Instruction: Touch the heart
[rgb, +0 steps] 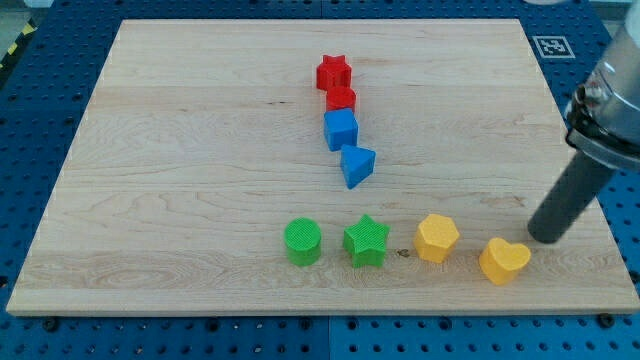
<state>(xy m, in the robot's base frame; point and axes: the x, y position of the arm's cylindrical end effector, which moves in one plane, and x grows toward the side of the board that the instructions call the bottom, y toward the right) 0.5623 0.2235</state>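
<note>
A yellow heart (504, 260) lies near the view's bottom right of the wooden board (180, 150). My tip (543, 237) rests on the board just to the right of and slightly above the heart, with a small gap between them. The dark rod rises from it toward the view's upper right.
A yellow hexagon (437, 238), a green star (366, 240) and a green cylinder (302, 242) line up to the left of the heart. Higher up, a column holds a red star (333, 72), a red block (341, 98), a blue cube (341, 129) and a blue triangle (357, 165).
</note>
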